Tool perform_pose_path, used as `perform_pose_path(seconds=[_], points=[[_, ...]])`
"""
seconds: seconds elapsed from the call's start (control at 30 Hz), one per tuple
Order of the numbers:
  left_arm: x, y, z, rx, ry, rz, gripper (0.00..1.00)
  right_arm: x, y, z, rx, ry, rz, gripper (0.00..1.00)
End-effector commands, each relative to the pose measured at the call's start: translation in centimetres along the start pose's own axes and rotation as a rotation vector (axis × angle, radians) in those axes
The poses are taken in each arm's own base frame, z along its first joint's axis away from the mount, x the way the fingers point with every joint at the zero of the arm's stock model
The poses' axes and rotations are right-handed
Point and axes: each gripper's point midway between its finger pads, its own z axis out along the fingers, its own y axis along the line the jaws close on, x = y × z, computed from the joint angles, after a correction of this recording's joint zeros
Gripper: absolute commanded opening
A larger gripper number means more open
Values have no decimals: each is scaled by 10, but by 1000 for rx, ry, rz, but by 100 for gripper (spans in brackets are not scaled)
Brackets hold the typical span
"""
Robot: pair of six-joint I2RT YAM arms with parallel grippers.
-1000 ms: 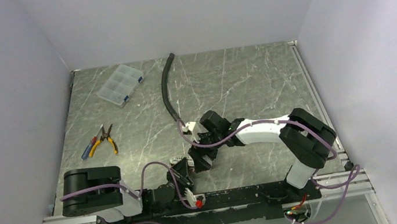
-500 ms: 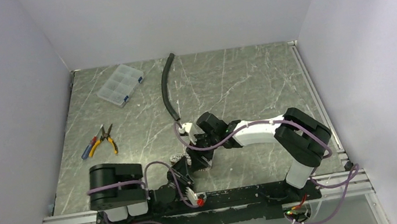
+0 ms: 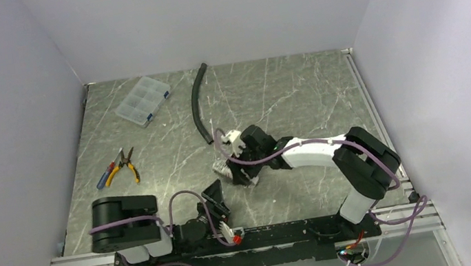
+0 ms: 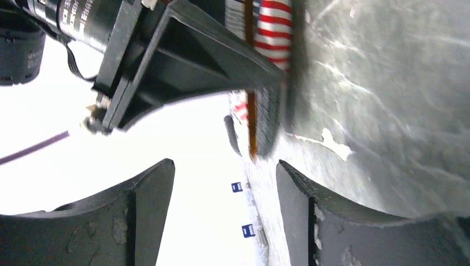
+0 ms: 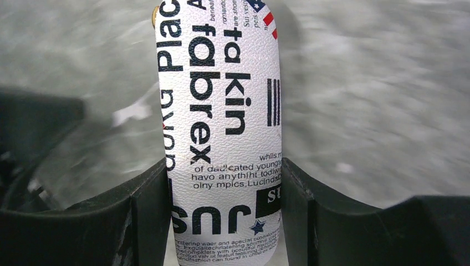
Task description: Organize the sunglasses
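Note:
My right gripper (image 5: 224,166) is shut on a white pouch (image 5: 221,111) with black print, its fingers pressing both long sides. In the top view the right gripper (image 3: 235,173) holds the pouch (image 3: 223,170) just above the table's middle. The left gripper (image 3: 214,196) stands open and empty a little nearer the bases, apart from the pouch. In the left wrist view the left gripper (image 4: 224,166) faces the pouch's (image 4: 271,33) edge. A thin orange strip (image 4: 250,111) runs along that edge and looks like part of the sunglasses. The rest of them is hidden.
A clear compartment box (image 3: 142,99) sits at the far left, with a black hose (image 3: 198,107) lying beside it. Yellow-handled pliers (image 3: 127,165) and a blue-handled tool (image 3: 105,176) lie at the left. Grey walls enclose the table on three sides.
The left gripper has opened, let go and stayed about where it was. The right gripper has closed on the pouch and carried it slightly away from the left arm.

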Motion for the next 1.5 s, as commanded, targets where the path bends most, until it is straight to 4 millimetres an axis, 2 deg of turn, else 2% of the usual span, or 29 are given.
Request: perform_pose_path(seconds=[0.0,0.07,0.17,0.23,0.27,0.33,0.4,0.5,0.6,0.63,0.67,0.7,0.93,1.03,1.1,1.17,1.27,1.33,1.47], points=[[11,-23,-13,110,-1,23,73,21,-75,-20,315,49,163,23],[12,-19,-16,119,5,4,74,21,-87,-22,349,47,198,21],[15,-19,-21,164,14,-40,75,17,-92,-21,353,40,190,21],[17,-9,-24,183,18,-118,75,14,-96,-22,367,43,176,23],[21,3,-25,170,20,-188,76,11,-99,-23,386,43,169,24],[37,14,-28,165,54,-284,78,7,-108,-26,433,48,161,28],[56,25,-32,143,103,-354,79,5,-114,-28,464,63,150,41],[77,28,-36,135,176,-426,79,0,-113,-28,457,72,133,72],[87,23,-36,141,223,-484,79,-11,-107,-30,416,41,109,84],[88,21,-36,144,234,-503,79,-17,-105,-32,408,25,98,94],[90,20,-34,143,243,-525,79,-20,-103,-33,396,15,90,99],[92,20,-33,142,252,-547,79,-24,-100,-33,380,10,78,99],[106,24,-23,140,297,-694,79,-31,-104,-20,348,44,13,96],[123,28,-24,135,350,-773,81,-38,-103,-13,315,54,-4,90],[136,27,-28,137,394,-831,81,-36,-106,-11,329,77,4,79],[149,27,-31,135,438,-887,83,-34,-116,-14,372,79,27,60],[170,27,-35,119,492,-981,90,-35,-137,-25,436,37,131,42],[182,25,-35,115,527,-1042,93,-34,-165,-39,517,-6,246,34],[196,20,-31,124,600,-1073,94,-29,-213,-67,669,-76,411,30]])
